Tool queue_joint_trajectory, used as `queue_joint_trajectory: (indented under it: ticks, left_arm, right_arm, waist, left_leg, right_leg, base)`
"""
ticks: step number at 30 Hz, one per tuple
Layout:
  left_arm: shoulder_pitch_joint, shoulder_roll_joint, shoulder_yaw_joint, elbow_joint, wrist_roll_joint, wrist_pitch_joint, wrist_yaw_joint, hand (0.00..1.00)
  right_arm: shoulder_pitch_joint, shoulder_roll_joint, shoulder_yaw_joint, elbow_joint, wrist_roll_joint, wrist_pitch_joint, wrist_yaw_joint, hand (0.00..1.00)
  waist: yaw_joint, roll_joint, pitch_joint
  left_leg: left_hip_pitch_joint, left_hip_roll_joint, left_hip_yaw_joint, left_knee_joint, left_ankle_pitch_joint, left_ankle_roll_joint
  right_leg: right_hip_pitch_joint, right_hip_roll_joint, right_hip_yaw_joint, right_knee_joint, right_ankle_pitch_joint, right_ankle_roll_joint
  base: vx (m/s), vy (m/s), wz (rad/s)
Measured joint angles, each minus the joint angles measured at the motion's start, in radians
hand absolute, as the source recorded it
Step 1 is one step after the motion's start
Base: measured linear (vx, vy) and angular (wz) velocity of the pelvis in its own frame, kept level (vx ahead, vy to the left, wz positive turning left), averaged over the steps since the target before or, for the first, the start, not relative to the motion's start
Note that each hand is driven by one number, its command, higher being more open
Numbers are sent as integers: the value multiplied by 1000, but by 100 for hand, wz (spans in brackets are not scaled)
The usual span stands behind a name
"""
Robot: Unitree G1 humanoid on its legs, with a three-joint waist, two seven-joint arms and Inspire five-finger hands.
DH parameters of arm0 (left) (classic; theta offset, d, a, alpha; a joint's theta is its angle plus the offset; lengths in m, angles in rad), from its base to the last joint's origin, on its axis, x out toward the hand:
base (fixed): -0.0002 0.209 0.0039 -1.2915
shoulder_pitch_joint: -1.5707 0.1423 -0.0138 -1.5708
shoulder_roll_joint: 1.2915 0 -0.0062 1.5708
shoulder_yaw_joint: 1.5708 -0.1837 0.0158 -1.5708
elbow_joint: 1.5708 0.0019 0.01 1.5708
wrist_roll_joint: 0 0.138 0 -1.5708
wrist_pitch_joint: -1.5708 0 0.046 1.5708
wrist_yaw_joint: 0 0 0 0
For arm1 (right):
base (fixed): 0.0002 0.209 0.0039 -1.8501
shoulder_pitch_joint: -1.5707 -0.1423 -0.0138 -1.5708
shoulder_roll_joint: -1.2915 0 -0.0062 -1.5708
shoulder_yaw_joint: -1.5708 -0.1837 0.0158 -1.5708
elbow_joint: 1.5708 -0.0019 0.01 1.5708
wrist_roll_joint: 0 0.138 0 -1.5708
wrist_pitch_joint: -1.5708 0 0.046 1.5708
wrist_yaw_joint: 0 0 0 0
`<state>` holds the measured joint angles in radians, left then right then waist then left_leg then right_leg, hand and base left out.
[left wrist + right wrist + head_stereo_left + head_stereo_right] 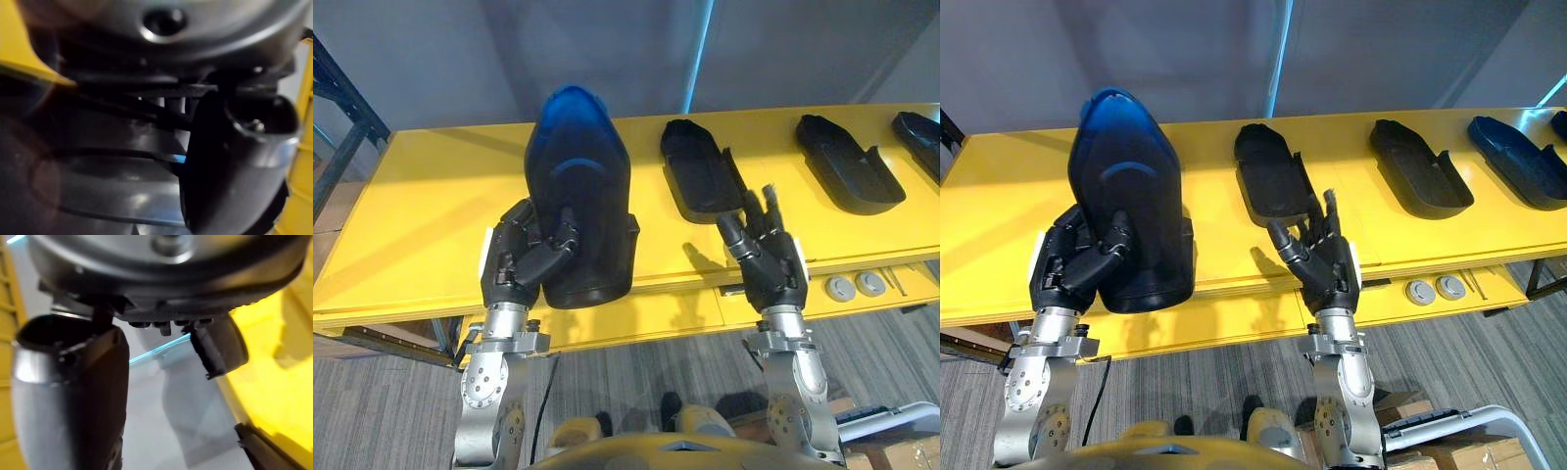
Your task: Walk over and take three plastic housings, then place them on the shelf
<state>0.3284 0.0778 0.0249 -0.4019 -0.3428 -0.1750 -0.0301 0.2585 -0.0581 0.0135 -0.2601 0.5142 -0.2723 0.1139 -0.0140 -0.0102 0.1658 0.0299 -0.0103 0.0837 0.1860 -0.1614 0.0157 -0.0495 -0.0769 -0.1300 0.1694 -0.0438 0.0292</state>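
Note:
My left hand (522, 259) is curled round the lower left edge of a large black plastic housing (578, 186) with a blue sheen, holding it upright above the yellow table (421, 215). Its thumb (234, 161) presses on the dark shell (98, 186) in the left wrist view. Four more black housings lie in a row on the table: one at the middle (698, 166), two further right (847, 164), one at the far right edge (922, 137). My right hand (769, 257) is open, fingers straight, over the table's front edge just below the middle housing and touching nothing.
Two round grey discs (857, 286) sit on a lower yellow ledge at the front right. A dark metal rack (342, 108) stands at the far left. A grey wall rises behind the table, and grey carpet lies below it.

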Motion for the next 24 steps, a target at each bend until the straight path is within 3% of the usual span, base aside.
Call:
queue_joint_trajectory:
  ticks: [5,7,9,10,11,14,15,16,17,18,20,21,22,24]
  left_arm:
    - [26,0,3,-5,-4,-4,27,0]
    - [32,0,-16,-10,-7,-4,16,0]
    - [29,0,-22,-24,-9,-4,-6,0]
    - [13,-2,-29,-27,-9,-4,-30,0]
    - [3,-2,-33,-28,-9,-4,-39,0]
    - [-20,-2,-21,-31,-13,-24,-38,0]
    - [-19,-1,-5,-31,-19,-26,-33,0]
    - [-18,-1,8,-31,-29,-26,-26,0]
    - [-16,0,11,-31,-45,-27,-24,0]
    - [-8,0,18,-31,-61,-36,-16,0]
    - [4,-3,29,-31,-93,-49,-8,0]
    - [5,-3,29,-30,-93,-53,-4,0]
    - [16,-12,29,-28,-92,-64,0,0]
    - [11,-15,26,-20,-91,-64,4,0]
  right_arm:
    - [-19,15,27,-80,1,-44,-16,100]
    - [-40,16,34,-80,0,-47,-16,100]
    - [-42,16,23,-82,-7,-48,-17,100]
    - [-43,13,-4,-79,-46,-49,-26,100]
    - [-44,4,-20,-75,-66,-49,-36,100]
    - [-67,-18,-71,-20,-108,-47,-54,100]
    - [-78,-17,-71,-2,-106,-47,-53,100]
    - [-90,-18,-72,11,-104,-46,-49,100]
    - [-92,-17,-73,13,-104,-46,-47,100]
    - [-96,-17,-67,14,-104,-46,-35,100]
    - [-121,-25,-40,36,-94,-46,-23,100]
    - [-126,-27,-34,42,-90,-46,-17,100]
    - [-140,-43,-14,49,-70,-47,-12,100]
    - [-142,-42,-10,52,-70,-47,-12,100]
  waist:
    - [12,6,-10]
    - [8,17,-18]
    - [-11,20,-23]
    - [-27,34,-24]
    - [-28,46,-24]
    - [-21,50,-23]
    - [-21,42,-21]
    - [-22,12,-4]
    - [-14,9,-3]
    - [-12,18,-6]
    - [-15,30,-6]
    - [-14,34,-9]
    - [-16,63,-22]
    - [-49,63,-24]
  left_leg:
    - [-14,-2,-27,1,2,-1]
    - [-19,-2,-28,-28,2,-11]
    - [-20,48,126,-43,-13,-11]
    - [-25,89,231,-36,19,-9]
    - [-25,102,253,-36,66,-34]
    - [-29,49,189,-27,92,-32]
    - [-57,29,161,30,98,-39]
    - [-109,8,139,124,97,-48]
    - [-126,16,133,167,85,-33]
    - [-144,69,114,216,62,-9]
    - [-128,159,65,212,74,-16]
    - [-111,176,52,185,103,-15]
    - [-76,183,33,139,132,-56]
    - [-72,153,77,116,82,-69]
  right_leg:
    - [7,1,-18,-15,5,-2]
    - [17,-18,-73,-18,2,-6]
    - [21,-46,-132,-19,2,-5]
    - [25,-65,-178,-13,1,-5]
    - [31,-70,-193,-9,0,-3]
    - [53,-116,-193,1,-26,21]
    - [61,-143,-192,-6,-36,28]
    - [71,-186,-182,-14,-36,39]
    - [70,-197,-167,-13,-41,50]
    - [68,-199,-124,-12,-41,50]
    - [61,-201,-39,-12,-39,54]
    - [52,-202,-13,-13,-33,64]
    - [26,-206,39,-19,-12,101]
    - [26,-233,63,-59,-7,106]
  base:
    - [-35,-2,15]
    - [-13,-4,58]
    - [-17,15,101]
    - [-13,61,124]
    - [-10,124,113]
    - [-25,113,63]
    - [-85,147,36]
    - [-109,177,19]
    - [-130,163,-12]
    - [-119,172,-48]
    - [-81,264,-74]
    - [-26,470,-110]
    - [-6,438,-94]
    - [4,403,-35]
